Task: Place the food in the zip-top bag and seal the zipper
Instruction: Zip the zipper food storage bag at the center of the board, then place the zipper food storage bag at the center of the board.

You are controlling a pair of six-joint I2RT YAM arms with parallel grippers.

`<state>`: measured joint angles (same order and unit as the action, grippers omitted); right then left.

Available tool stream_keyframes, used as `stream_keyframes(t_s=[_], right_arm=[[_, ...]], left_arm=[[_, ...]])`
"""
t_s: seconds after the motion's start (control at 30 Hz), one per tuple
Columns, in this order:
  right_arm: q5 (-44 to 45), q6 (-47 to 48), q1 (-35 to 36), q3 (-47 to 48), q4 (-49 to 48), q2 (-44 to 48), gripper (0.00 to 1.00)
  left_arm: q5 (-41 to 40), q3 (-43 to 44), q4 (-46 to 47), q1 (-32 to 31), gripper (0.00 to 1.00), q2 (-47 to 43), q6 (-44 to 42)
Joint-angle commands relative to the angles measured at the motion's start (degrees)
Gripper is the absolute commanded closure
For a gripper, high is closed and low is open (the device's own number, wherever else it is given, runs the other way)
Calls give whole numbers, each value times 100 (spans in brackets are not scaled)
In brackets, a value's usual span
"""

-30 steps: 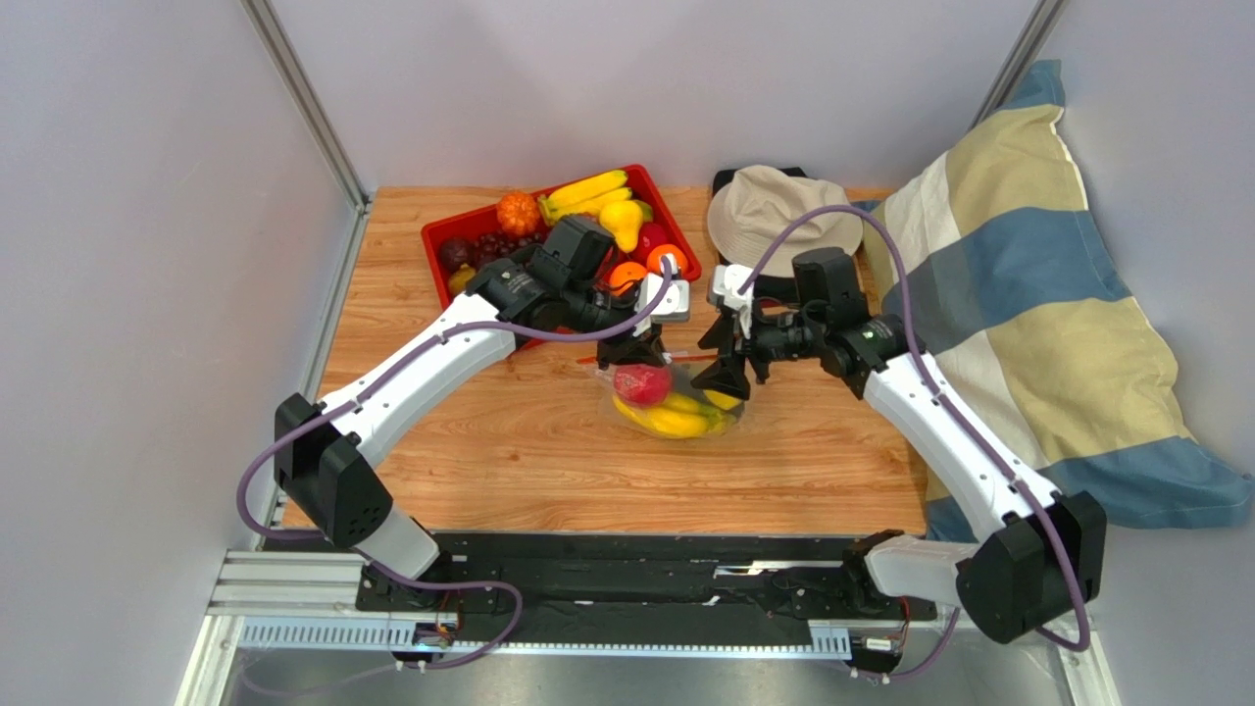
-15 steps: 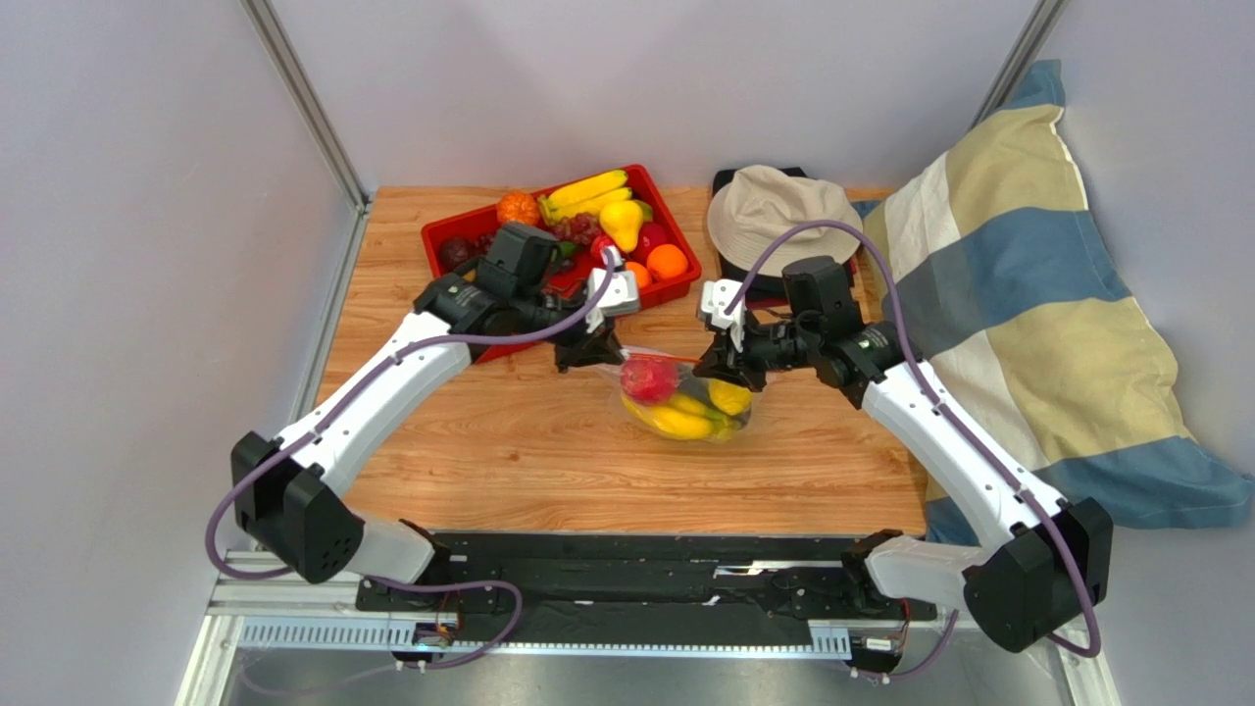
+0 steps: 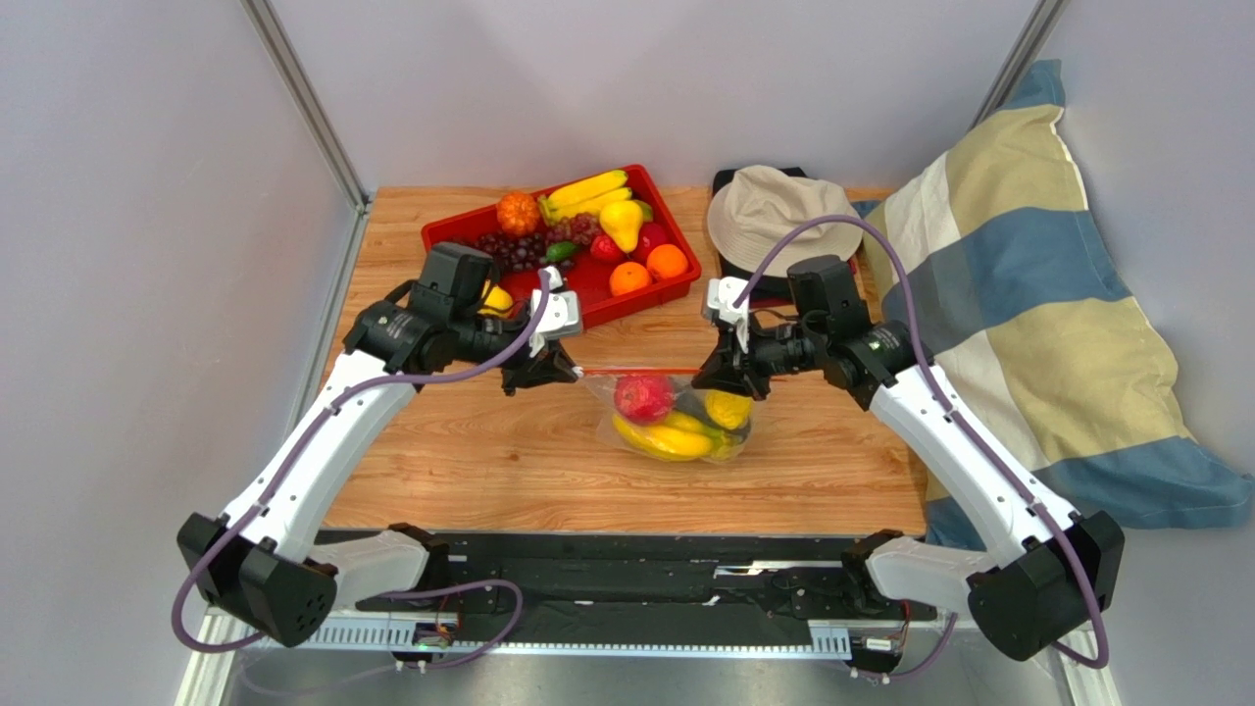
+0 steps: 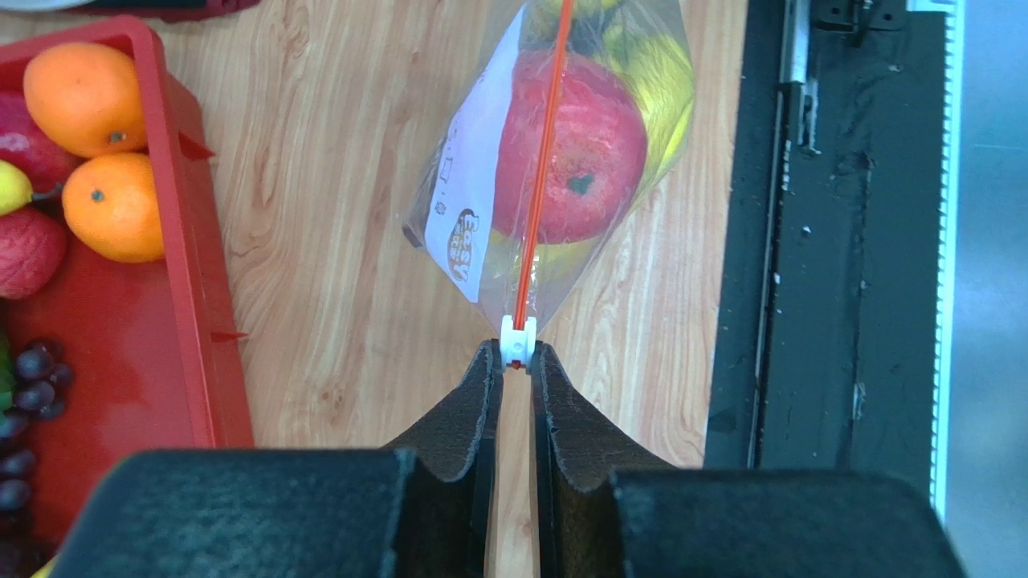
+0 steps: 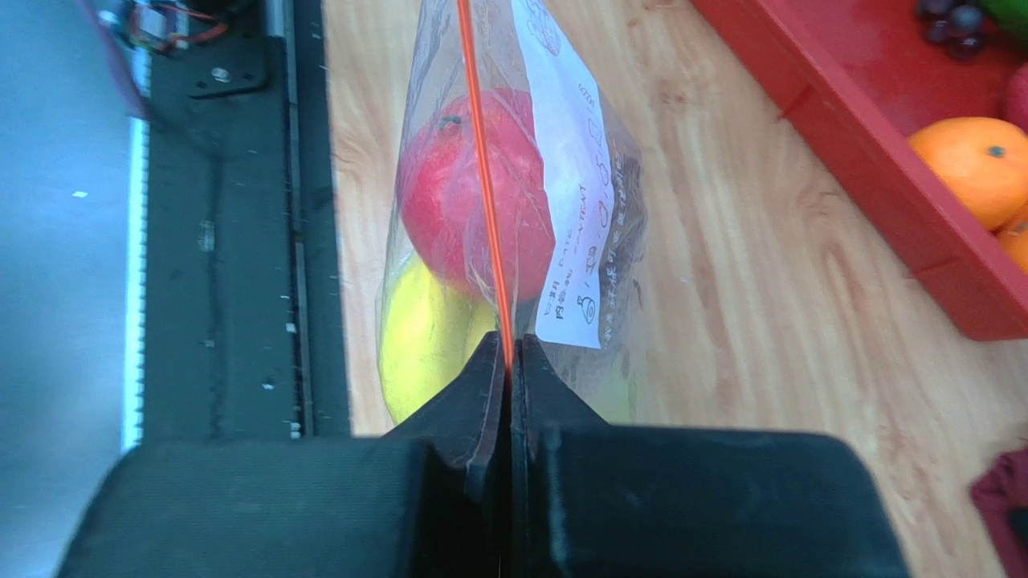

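My left claw [image 4: 515, 357] pinches the white slider tab [image 4: 518, 338]; my right claw [image 5: 504, 353] is clamped on the far end of the zipper [image 5: 480, 181]. The zip-top bag [image 3: 681, 419], at the middle of the bench [image 3: 486, 456], I judge limp, slippery and weighted with food [image 4: 567, 151], so I hold only the stiff strip. A second ago my claws were near together; now the left is drawn toward the bench's left edge.

One zip-top bag [image 3: 678, 419] is counted, one red apple [image 3: 644, 396] seen inside. Two smooth oranges [image 4: 112, 206] are counted in one red tray [image 4: 199, 241] at eleven o'clock; one hat [image 3: 774, 206], one pillow [image 3: 1031, 294].
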<state>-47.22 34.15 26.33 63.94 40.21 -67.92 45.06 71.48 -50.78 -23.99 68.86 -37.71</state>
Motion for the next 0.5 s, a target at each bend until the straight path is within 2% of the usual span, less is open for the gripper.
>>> stream_keyframes(t_s=[0.0,0.13,0.23,0.27,0.33,0.37,0.43,0.47], right_arm=[[-296,-707,-14,198,312,489,100],[-454,-1006,346,-39,216,631,100],[-507,-1147,531,-119,102,282,100],[-438,-1113,514,-93,93,140,100],[-384,-920,470,-49,93,-194,100],[-376,-832,339,-22,84,-552,100],[-445,-630,155,214,75,-932,100],[-541,-594,-38,320,75,-1342,100]], left_arm=[[-50,-55,-1019,149,100,-522,-544],[73,-161,-1179,149,98,-856,-518],[-40,-249,-1092,149,84,-988,-220],[-128,-327,-1057,149,73,-980,-54],[-488,-389,-925,149,57,-936,167],[-594,-363,-898,149,42,-884,359],[-718,-311,-837,236,32,-857,562],[-709,-302,-723,289,17,-918,772]])
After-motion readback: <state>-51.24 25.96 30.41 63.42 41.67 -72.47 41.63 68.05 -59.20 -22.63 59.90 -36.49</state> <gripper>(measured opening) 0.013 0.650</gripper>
